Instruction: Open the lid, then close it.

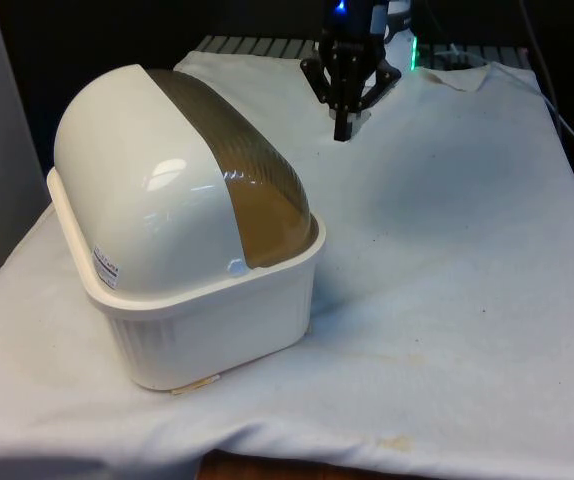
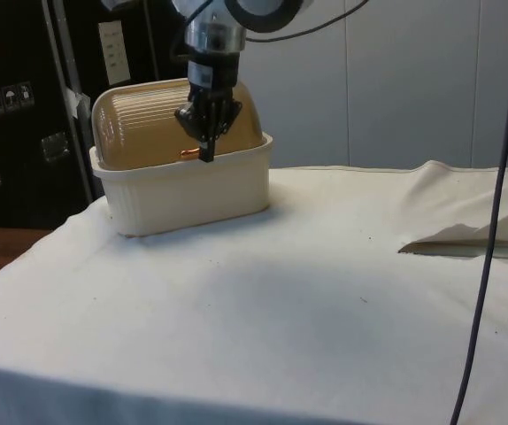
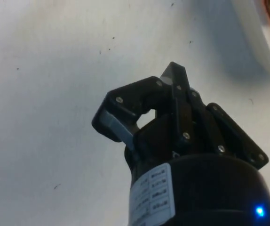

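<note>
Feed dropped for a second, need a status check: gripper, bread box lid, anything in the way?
Gripper shut, empty, above the cloth. Bread box lid closed, gripper apart from it. No obstruction seen between them.

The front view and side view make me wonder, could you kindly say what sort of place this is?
Probably a robotics lab: a black two-finger gripper hangs above a table's white cloth, near a cream plastic bread box with a closed brown translucent lid.

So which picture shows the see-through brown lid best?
The side view: the lid faces that camera, ribbed and shut, partly behind the pincer. The front view shows it edge-on beside the white end; the wrist view barely catches a corner.
</note>
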You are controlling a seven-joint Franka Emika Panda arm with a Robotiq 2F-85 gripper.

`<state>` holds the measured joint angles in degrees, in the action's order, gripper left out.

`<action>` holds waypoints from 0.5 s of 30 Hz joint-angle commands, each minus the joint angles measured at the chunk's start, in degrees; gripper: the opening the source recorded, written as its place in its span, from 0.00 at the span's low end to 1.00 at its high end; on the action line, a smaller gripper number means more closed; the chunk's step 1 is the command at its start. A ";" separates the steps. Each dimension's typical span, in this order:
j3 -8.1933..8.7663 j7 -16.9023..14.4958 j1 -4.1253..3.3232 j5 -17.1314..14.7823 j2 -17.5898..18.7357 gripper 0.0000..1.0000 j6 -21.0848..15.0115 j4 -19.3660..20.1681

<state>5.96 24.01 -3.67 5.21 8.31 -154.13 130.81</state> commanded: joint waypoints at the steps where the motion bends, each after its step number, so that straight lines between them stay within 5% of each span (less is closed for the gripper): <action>1: 0.00 0.52 0.00 0.40 0.06 0.00 -0.17 0.00; 15: 1.60 10.89 -0.29 9.85 1.15 0.00 -3.84 0.23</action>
<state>6.65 33.12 -3.67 13.01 9.22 -156.82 130.98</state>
